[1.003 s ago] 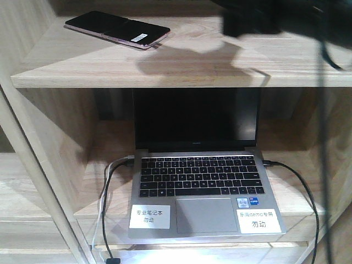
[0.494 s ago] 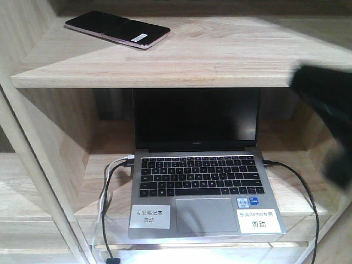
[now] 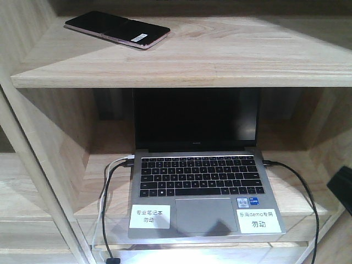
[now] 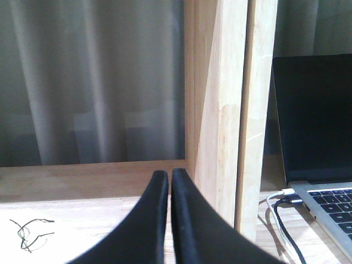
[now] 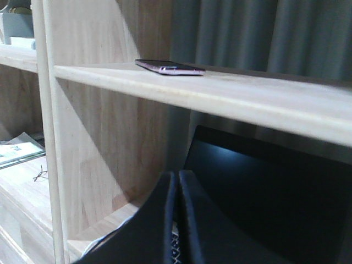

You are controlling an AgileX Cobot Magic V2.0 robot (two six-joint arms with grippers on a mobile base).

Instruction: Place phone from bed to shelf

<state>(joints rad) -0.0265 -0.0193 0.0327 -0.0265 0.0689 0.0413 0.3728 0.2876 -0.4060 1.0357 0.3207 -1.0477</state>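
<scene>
The black phone (image 3: 117, 29) lies flat at the left end of the pale wooden shelf (image 3: 220, 55), with nothing touching it. From the right wrist view the phone (image 5: 169, 67) shows edge-on, pinkish, on the shelf board (image 5: 231, 94), above and beyond my right gripper (image 5: 176, 176), which is shut and empty. A dark bit of the right arm (image 3: 342, 186) pokes in at the front view's right edge. My left gripper (image 4: 169, 175) is shut on nothing, low beside a shelf upright (image 4: 231, 110). The bed is out of view.
An open grey laptop (image 3: 201, 187) with cables (image 3: 110, 181) on both sides fills the compartment under the shelf. The laptop's screen (image 5: 264, 198) is right behind my right fingers. Papers and glasses (image 5: 19, 151) lie on a lower board to the left. Curtains hang behind.
The right arm has dropped from above the shelf's right end, down past the board's edge, and is now almost out of the front view. The phone has not moved.
</scene>
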